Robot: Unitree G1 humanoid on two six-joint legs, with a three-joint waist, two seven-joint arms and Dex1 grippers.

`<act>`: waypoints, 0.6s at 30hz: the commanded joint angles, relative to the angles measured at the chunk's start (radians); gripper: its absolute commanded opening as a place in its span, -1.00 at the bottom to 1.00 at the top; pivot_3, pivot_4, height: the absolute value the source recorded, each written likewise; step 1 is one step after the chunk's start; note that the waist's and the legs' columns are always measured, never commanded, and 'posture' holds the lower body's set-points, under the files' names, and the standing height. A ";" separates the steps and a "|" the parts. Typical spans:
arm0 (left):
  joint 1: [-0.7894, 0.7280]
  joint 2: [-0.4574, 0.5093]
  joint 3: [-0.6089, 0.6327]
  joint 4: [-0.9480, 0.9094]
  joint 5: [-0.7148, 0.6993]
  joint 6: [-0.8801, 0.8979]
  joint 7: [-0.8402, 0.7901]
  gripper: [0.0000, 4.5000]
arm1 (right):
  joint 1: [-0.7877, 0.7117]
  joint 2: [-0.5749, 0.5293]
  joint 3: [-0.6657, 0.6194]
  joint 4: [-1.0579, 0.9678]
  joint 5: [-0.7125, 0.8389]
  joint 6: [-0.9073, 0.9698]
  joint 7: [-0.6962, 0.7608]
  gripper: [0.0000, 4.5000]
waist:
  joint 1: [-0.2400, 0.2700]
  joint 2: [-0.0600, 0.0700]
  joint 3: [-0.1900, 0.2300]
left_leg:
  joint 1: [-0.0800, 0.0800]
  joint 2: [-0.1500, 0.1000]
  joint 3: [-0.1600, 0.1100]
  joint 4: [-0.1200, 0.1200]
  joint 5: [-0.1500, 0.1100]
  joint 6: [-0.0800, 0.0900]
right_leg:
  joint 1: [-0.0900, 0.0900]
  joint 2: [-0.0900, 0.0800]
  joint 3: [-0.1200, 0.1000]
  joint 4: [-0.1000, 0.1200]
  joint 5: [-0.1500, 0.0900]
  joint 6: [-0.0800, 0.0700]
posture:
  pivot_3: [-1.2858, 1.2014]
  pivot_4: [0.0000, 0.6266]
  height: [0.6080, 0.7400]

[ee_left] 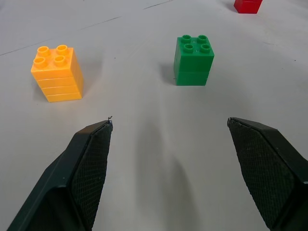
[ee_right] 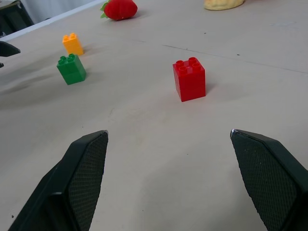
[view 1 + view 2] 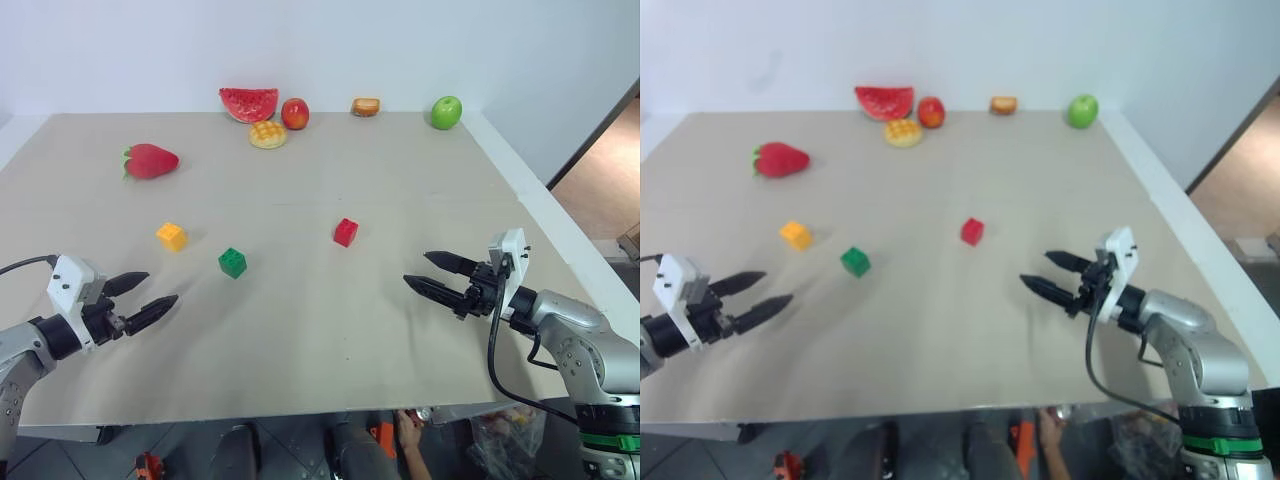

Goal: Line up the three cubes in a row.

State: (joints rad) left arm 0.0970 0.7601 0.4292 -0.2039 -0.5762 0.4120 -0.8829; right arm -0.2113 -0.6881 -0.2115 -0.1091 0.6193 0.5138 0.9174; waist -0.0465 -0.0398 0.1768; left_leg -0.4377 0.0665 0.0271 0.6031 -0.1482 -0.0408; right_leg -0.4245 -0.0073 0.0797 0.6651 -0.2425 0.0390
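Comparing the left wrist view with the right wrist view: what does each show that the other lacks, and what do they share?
Left wrist view alone: the left gripper, open. Right wrist view alone: the open right gripper, the strawberry, the edge of the waffle-patterned toy and a tip of the other gripper at its edge. Shared: the yellow-orange cube, green cube and red cube, all apart on the table.
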 commanded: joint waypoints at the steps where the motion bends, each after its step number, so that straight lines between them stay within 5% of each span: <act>1: -0.068 0.008 -0.009 0.022 -0.023 -0.002 -0.025 0.76 | -0.006 0.030 -0.004 -0.023 -0.021 -0.044 -0.028 0.87 | 0.000 0.000 0.000 | 0.000 0.000 0.000 0.000 0.000 0.000 | 0.000 0.000 0.000 0.000 0.000 0.000 | 0.03 -0.52 1.00; 11: -0.130 0.007 -0.144 -0.001 0.023 -0.139 -0.190 0.76 | -0.112 0.136 0.107 0.149 -0.183 -0.180 -0.082 0.87 | -0.001 -0.001 -0.001 | 0.000 0.000 0.002 0.001 0.001 0.000 | 0.000 0.000 0.002 0.000 0.002 0.002 | 0.03 -0.52 1.00; 18: -0.236 0.009 -0.355 -0.026 0.115 -0.263 -0.332 0.76 | -0.386 0.206 0.199 0.502 -0.326 -0.343 -0.059 0.87 | -0.002 0.000 0.000 | 0.000 0.000 0.001 0.002 0.002 0.001 | 0.000 0.002 0.002 0.001 0.005 0.001 | 0.03 -0.52 1.00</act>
State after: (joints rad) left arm -0.1245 0.7647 0.0721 -0.2042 -0.4626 0.1712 -1.1988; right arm -0.5806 -0.4814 -0.0079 0.3666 0.3076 0.2128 0.8458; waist -0.0487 -0.0397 0.1769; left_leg -0.4374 0.0666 0.0280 0.6050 -0.1455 -0.0387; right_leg -0.4243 -0.0048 0.0822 0.6657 -0.2370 0.0402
